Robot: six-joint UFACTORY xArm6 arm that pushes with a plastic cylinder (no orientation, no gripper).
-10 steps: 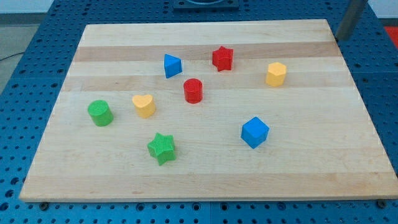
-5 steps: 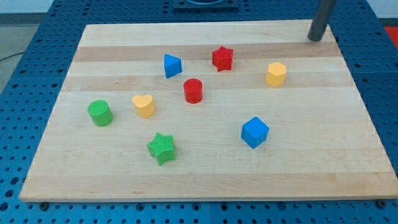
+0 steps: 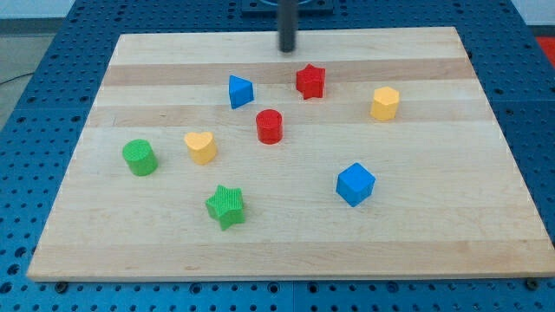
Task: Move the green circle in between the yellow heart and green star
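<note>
The green circle (image 3: 140, 158) sits near the board's left edge. The yellow heart (image 3: 200, 146) is just to its right. The green star (image 3: 226, 206) lies below and right of the heart. My tip (image 3: 287, 49) is at the top of the board, above the red star (image 3: 310, 81) and far up and right of the green circle. It touches no block.
A blue triangular block (image 3: 240, 91), a red cylinder (image 3: 270, 126), a yellow hexagonal block (image 3: 385, 103) and a blue cube (image 3: 355, 184) stand on the wooden board (image 3: 451, 225). A blue pegboard table surrounds the board.
My tip has swept left along the board's top edge, from the top right corner to above the red star. No block has moved.
</note>
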